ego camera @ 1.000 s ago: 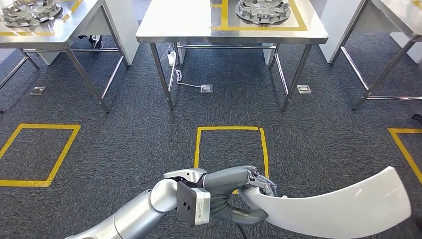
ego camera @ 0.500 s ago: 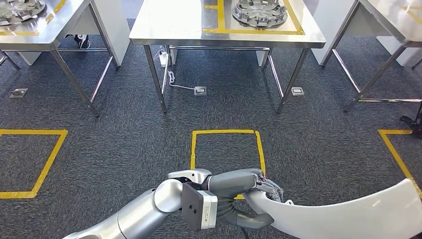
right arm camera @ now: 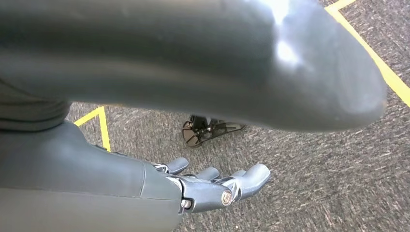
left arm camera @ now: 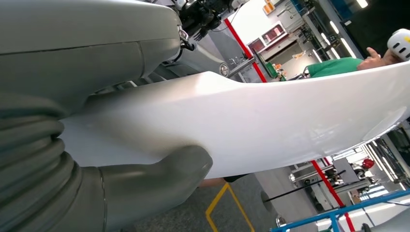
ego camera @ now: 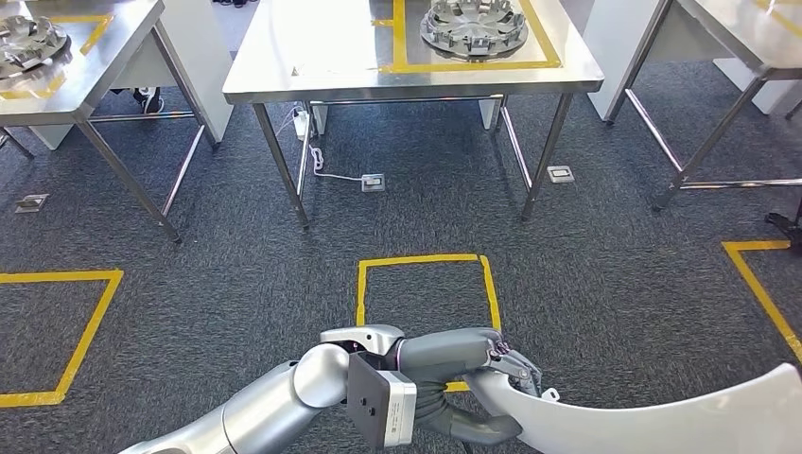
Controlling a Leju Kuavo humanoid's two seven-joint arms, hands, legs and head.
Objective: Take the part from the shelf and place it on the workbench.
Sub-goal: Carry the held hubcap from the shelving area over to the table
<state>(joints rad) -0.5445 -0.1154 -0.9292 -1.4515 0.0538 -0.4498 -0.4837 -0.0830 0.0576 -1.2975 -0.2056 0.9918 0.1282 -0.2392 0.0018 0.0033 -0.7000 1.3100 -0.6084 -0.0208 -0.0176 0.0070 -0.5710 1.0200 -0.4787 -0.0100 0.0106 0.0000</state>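
Observation:
A long, curved white part (ego camera: 662, 421) runs from low centre to the right edge of the head view. My left hand (ego camera: 492, 374) grips its near end, fingers over the top and thumb beneath. In the left wrist view the thumb (left arm camera: 164, 174) presses against the underside of the white part (left arm camera: 251, 125). Ahead stands the steel workbench (ego camera: 322, 57), marked with yellow tape and carrying a grey wheel cover (ego camera: 473, 24). My right hand (right arm camera: 208, 186) hangs over the carpet with its fingers stretched out and nothing in it.
A yellow taped square (ego camera: 421, 288) marks the carpet between me and the workbench. More steel tables stand left (ego camera: 57, 85) and right (ego camera: 738, 38). A floor socket (ego camera: 373, 182) and a cable lie under the bench. A person in green (left arm camera: 338, 67) is nearby.
The whole picture has shifted: the camera has moved, the workbench shows more of its top and the floor square sits lower. The part lies lower in the frame, still in my left hand.

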